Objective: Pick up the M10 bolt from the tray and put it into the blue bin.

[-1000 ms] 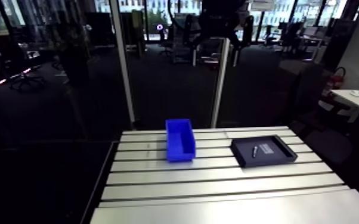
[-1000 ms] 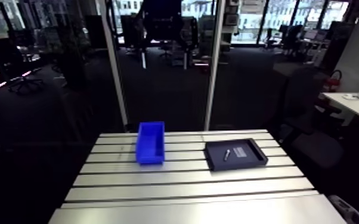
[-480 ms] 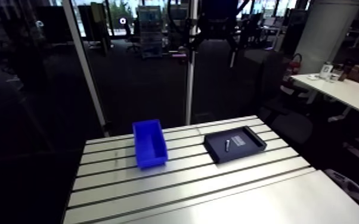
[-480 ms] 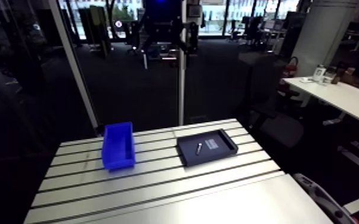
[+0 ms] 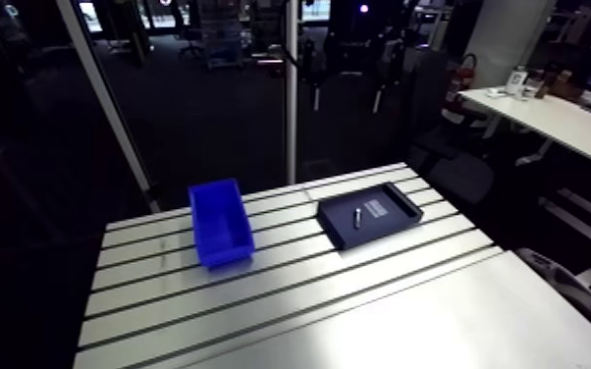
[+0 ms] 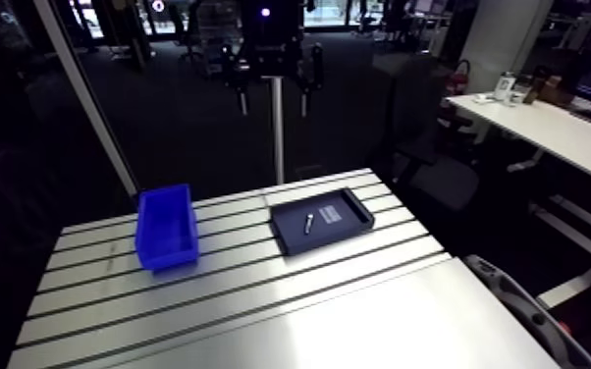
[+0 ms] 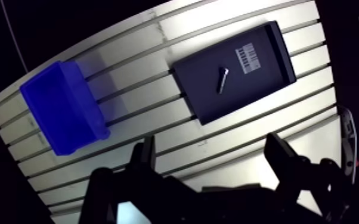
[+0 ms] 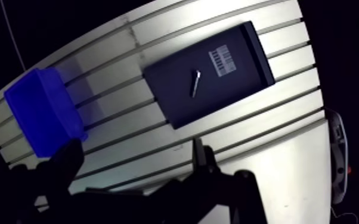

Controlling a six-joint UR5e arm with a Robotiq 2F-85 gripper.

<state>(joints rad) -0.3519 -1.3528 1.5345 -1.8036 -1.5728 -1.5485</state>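
The pincer (image 7: 212, 144) is released: its two dark fingers (image 7: 146, 156) stand wide apart with nothing gripped, only bare bench (image 7: 135, 76) showing in the gap, and it hangs high over that slotted metal bench, well clear of everything on it. Ahead of the pincer in the wrist view lies a shallow black tray (image 7: 264, 78), its long side running along the bench's slots. The bolt (image 7: 223, 79), small and silvery, lies flat on the tray's floor near the middle, its length pointing roughly across the slots, touching none of the tray's walls. Just beside it, toward one end of the tray, is a white label (image 7: 248, 58) printed with dark bars. The blue bin (image 7: 62, 108) sits on the bench well apart from the tray, ahead of the pincer and off to the side of one finger, open side up, its long side running across the slots. In the arm view the bin stands to the left of the tray, both toward the far edge of the bench, with a strip of bare bench between them.
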